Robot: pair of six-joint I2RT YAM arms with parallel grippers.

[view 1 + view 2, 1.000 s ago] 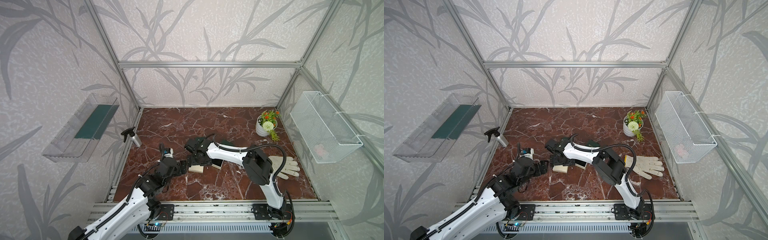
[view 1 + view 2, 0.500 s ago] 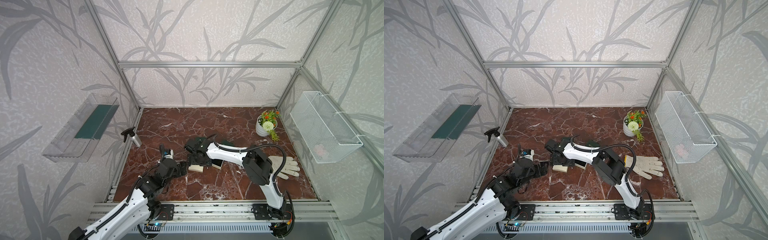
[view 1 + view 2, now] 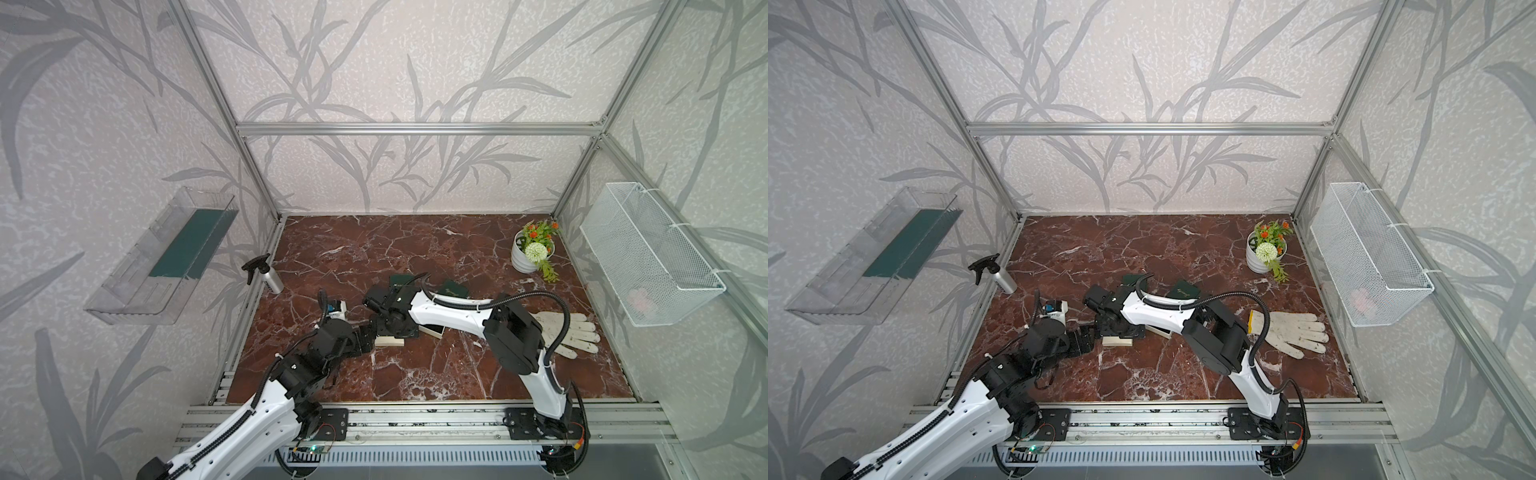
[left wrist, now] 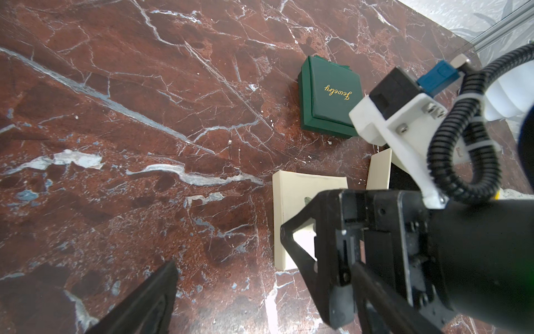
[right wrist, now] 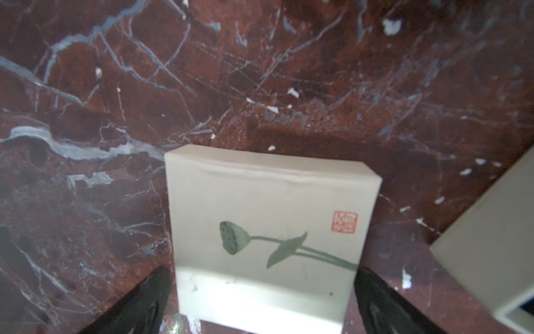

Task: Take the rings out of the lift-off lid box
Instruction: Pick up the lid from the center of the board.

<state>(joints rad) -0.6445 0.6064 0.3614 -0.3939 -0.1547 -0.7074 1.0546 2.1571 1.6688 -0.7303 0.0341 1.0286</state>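
The lift-off lid box [image 3: 390, 341] [image 3: 1118, 342] is cream with a green lotus drawing and a red stamp on its lid [image 5: 268, 219], which is on. The rings are hidden. My right gripper [image 3: 394, 328] [image 5: 260, 300] hangs just above the box. It is open, with one black finger [image 5: 138, 300] on each side of the lid. My left gripper [image 3: 365, 335] [image 4: 260, 303] is low at the box's left side, open over bare marble. The left wrist view shows the box [image 4: 291, 199] partly behind the right gripper.
A second cream box [image 3: 432, 331] [image 5: 491, 245] lies right of the first. Two green jewelry boxes [image 3: 400, 280] [image 3: 454, 288] sit behind it. A spray bottle [image 3: 266, 276] stands at the left wall, a flower pot [image 3: 530, 255] at back right, and a work glove [image 3: 569, 332] right.
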